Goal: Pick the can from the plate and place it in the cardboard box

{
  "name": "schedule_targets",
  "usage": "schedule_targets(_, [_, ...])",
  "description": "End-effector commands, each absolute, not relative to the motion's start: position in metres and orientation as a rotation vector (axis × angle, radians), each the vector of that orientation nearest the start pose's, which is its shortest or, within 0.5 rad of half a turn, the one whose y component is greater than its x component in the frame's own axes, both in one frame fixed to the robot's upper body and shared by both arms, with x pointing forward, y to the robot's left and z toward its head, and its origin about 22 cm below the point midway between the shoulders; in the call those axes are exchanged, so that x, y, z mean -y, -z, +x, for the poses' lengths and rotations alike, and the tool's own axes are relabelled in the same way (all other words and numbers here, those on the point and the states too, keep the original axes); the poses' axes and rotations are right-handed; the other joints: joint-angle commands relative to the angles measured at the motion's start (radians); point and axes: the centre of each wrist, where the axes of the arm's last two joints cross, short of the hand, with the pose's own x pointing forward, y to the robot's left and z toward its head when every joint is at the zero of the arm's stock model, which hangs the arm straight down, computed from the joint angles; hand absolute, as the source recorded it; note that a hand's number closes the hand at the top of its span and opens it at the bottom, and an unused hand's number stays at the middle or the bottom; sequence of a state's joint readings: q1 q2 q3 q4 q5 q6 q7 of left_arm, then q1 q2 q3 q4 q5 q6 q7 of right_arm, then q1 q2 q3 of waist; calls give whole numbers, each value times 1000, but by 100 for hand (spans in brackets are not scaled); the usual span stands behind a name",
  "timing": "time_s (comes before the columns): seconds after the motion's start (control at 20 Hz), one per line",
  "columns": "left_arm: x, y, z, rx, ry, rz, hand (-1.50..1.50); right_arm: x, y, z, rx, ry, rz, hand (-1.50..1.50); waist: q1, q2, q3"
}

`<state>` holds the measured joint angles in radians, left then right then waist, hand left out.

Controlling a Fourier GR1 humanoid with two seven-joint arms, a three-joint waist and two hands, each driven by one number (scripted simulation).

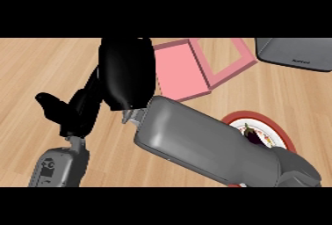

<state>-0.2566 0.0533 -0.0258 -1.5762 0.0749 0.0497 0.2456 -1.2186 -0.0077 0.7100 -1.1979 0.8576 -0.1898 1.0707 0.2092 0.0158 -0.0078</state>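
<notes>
Head view shows my right hand (pixel 126 72) just left of the pink box (pixel 185 68), its near edge just beside the palm; I cannot tell whether it holds the can, which I cannot see. Right forearm (pixel 207 145) slants across the plate (pixel 282 132). Left hand (pixel 68 112) rests open at left.

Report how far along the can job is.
Done: no can shows on the red-rimmed white plate; only a dark purple item lies there. In hand: the right hand hangs at the left edge of the pink open box; whether it holds the can is hidden. Left: no can is visible in the box.
</notes>
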Motion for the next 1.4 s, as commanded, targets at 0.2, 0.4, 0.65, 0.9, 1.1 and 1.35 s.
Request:
schedule_targets(0.2, [-212,-61,298,1573,36,-59,0,-72,-232,328,1586,-650,-1149,150,-30,9,0])
schedule_targets(0.4, [-214,-60,295,1562,15,-47,0,-70,-228,347,1580,-600,-1217,150,-47,10,1])
schedule_targets(0.65, [-217,-57,288,1562,7,-32,0,-63,-217,372,1504,-638,-1337,150,-58,13,1])
schedule_targets(0.9, [-217,-70,291,1577,22,-54,0,-49,-197,393,1448,-688,-1384,150,-64,17,3])
schedule_targets(1.1, [-226,-72,296,1587,23,-38,0,-33,-177,408,1341,-784,-1407,150,-64,24,3])
schedule_targets(1.35, [-219,-71,292,1583,26,-44,0,-5,-141,421,969,-991,-1303,-150,-54,31,3])
